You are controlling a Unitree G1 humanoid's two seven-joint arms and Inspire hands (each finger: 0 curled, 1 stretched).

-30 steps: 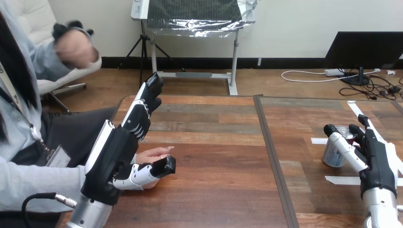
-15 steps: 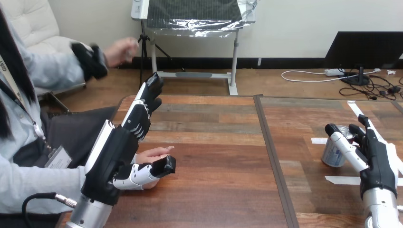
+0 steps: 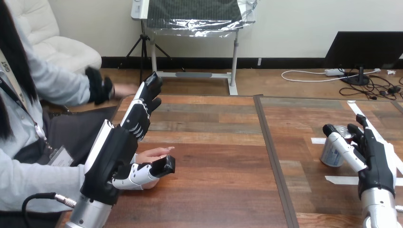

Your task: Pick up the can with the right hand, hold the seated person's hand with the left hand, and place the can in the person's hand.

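A silver can (image 3: 332, 153) stands on the table's right half. My right hand (image 3: 375, 164) is around it, thumb across its near side and fingers behind it. My left hand (image 3: 116, 154) is held up over the table's left edge with its fingers straight, pointing away from me. The person's hand (image 3: 154, 154) lies palm up on the table, seen between my left palm and thumb. The thumb runs along the near side of that hand, and I cannot tell if they touch.
The person's other hand (image 3: 102, 89) hovers over the table's far left corner, close to my left fingertips. White tape strips (image 3: 341, 180) mark the wood round the can. A dark seam (image 3: 272, 156) splits the table (image 3: 214, 142) into two halves.
The person's other hand has come down from up high at the left to just beyond my left fingertips. My right hand and the can have edged slightly left. The left hand is still.
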